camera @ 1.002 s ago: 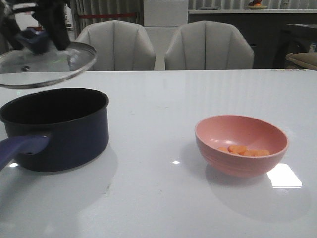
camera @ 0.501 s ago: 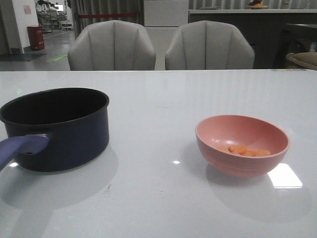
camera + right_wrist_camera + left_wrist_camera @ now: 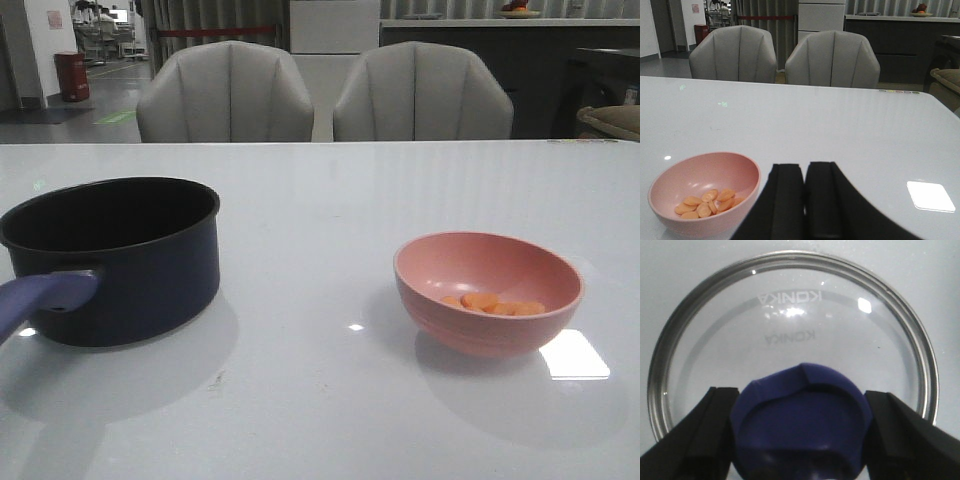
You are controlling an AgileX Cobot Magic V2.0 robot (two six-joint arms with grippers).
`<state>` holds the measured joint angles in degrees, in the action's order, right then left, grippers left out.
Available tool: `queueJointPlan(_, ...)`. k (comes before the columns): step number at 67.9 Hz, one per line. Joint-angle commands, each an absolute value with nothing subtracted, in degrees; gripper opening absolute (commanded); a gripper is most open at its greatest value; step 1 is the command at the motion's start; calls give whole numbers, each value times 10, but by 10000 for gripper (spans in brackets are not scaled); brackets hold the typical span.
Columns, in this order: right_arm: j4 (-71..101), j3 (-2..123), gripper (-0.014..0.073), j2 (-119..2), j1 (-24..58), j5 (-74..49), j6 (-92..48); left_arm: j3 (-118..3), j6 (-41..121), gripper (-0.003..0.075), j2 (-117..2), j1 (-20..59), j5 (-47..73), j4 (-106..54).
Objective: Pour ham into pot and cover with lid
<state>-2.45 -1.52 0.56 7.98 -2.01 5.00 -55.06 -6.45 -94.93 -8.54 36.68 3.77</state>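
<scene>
The dark navy pot stands uncovered at the table's left, its blue-purple handle pointing toward the front left. Orange-pink ham slices lie in the pink bowl at the right. Neither gripper shows in the front view. In the left wrist view my left gripper is shut on the blue-purple knob of the glass lid, with white tabletop behind the glass. My right gripper is shut on nothing, just beside the bowl and its ham.
Two grey chairs stand behind the table's far edge. White tabletop stretches between the pot and the bowl. A bright light reflection lies on the table right of the bowl.
A second ago my left gripper held the lid above the pot at the front view's top left. It has since left that view. The pot and bowl have not moved.
</scene>
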Motion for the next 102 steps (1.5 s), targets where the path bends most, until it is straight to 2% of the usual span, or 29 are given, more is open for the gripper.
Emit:
queueJointPlan(1, -31, -12, 146, 17, 77, 31, 47, -565, -51, 295, -937, -85, 339, 29)
queueJointPlan(14, -31, -12, 146, 17, 77, 31, 47, -574, -51, 538, -949, -85, 344, 28)
queueJointPlan(18, -31, -12, 146, 17, 77, 31, 47, -577, -51, 596, -949, -85, 346, 28)
queueJointPlan(23, -31, -12, 146, 17, 77, 31, 47, -589, -51, 626, -949, -85, 353, 28)
queueJointPlan(39, -31, -12, 146, 17, 77, 31, 47, -628, -50, 627, -925, -82, 378, 37)
queueJointPlan(67, -31, -12, 146, 17, 77, 31, 47, -620, -35, 627, -715, 13, 365, 38)
queueJointPlan(102, -31, -12, 146, 17, 78, 31, 47, -425, -35, 627, -380, 66, 299, 26)
